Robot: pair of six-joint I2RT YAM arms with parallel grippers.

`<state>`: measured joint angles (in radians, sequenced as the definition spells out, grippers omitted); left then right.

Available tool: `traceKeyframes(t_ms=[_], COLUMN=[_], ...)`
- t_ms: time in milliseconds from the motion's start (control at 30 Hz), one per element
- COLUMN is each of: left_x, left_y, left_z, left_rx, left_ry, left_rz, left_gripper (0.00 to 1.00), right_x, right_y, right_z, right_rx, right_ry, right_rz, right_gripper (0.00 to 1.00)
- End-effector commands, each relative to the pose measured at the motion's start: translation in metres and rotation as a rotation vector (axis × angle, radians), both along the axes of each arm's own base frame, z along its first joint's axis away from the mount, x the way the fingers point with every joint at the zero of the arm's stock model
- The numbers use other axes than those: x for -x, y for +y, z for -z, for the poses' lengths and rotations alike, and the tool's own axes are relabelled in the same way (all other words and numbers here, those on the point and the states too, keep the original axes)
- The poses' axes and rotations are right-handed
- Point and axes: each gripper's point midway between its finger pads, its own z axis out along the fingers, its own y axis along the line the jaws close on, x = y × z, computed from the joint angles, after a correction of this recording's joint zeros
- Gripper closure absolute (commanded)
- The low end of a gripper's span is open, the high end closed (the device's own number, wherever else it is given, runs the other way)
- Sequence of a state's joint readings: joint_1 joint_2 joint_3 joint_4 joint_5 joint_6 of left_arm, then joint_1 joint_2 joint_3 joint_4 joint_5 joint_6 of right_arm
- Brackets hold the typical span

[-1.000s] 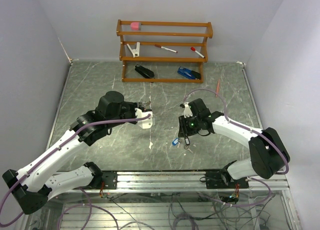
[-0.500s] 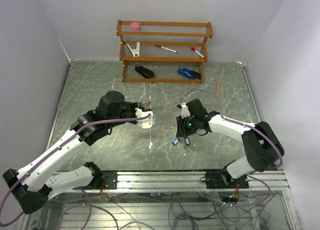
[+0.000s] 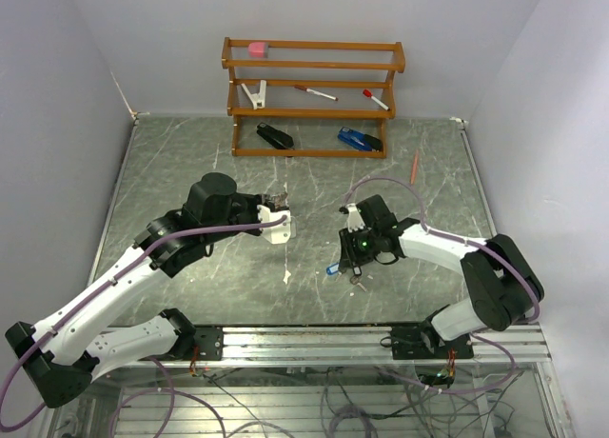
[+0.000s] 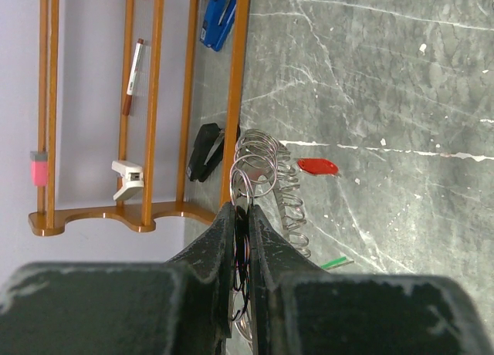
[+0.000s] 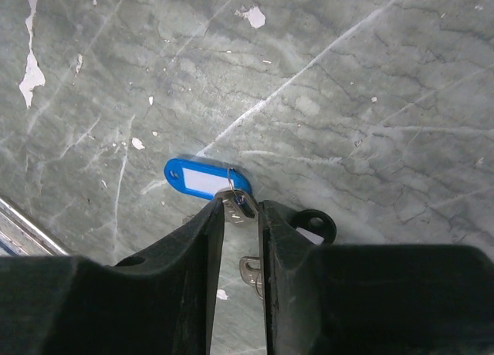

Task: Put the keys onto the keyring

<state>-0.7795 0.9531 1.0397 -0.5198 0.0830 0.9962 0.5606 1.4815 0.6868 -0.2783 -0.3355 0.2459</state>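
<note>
My left gripper (image 3: 279, 208) is shut on the keyring (image 4: 255, 170), a silvery coiled ring sticking out past its fingertips (image 4: 231, 216), held above the table. My right gripper (image 3: 347, 267) is down at the table with its narrow jaws closing on the head of a silvery key (image 5: 241, 203). That key's blue tag (image 5: 207, 181) lies flat just beyond the tips. A second key (image 5: 251, 268) with a black tag (image 5: 315, 225) lies under the right fingers. A red tag (image 4: 318, 166) and a green tag (image 4: 336, 262) hang from the keyring.
A wooden rack (image 3: 314, 95) stands at the back with a black stapler (image 3: 274, 135), a blue stapler (image 3: 360, 139), red-capped pens, a white clip and a pink eraser. An orange pencil (image 3: 415, 167) lies at the back right.
My right gripper has shifted a little toward the near edge and settled onto the blue-tagged key. The left arm and the keyring have not moved.
</note>
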Motion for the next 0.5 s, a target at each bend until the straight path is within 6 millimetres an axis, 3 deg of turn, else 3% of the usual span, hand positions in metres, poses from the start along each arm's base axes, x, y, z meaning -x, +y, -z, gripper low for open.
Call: traceKeyframes(t_ms=[0,133,233,467], left_x=[-0.0043,-0.0051,-0.0048,-0.0054], left_y=[-0.0053,-0.0043,-0.0048,-0.0054], left_z=[-0.0184,-0.0194,-0.0195,-0.0206], left_rx=[0.067,0.071,0.073,0.082], left_ry=[-0.046,-0.048,-0.046,-0.048], left_rz=[0.004,-0.001,0.001,-0.001], left_gripper=[0.93,0.93,0.93,0.93], right_x=[0.0005,0.0005,-0.0004,-0.0004], right_y=[0.0025,0.0035,0.0033,0.0013], right_z=[-0.004,-0.003,-0.0018,-0.0015], right_rx=[-0.02,-0.025,-0.023,-0.017], right_ry=[-0.021,-0.019,-0.02,-0.028], right_rz=[-0.009,-0.01,-0.006,-0.001], right_gripper=[0.77,0.8,0.93,1.0])
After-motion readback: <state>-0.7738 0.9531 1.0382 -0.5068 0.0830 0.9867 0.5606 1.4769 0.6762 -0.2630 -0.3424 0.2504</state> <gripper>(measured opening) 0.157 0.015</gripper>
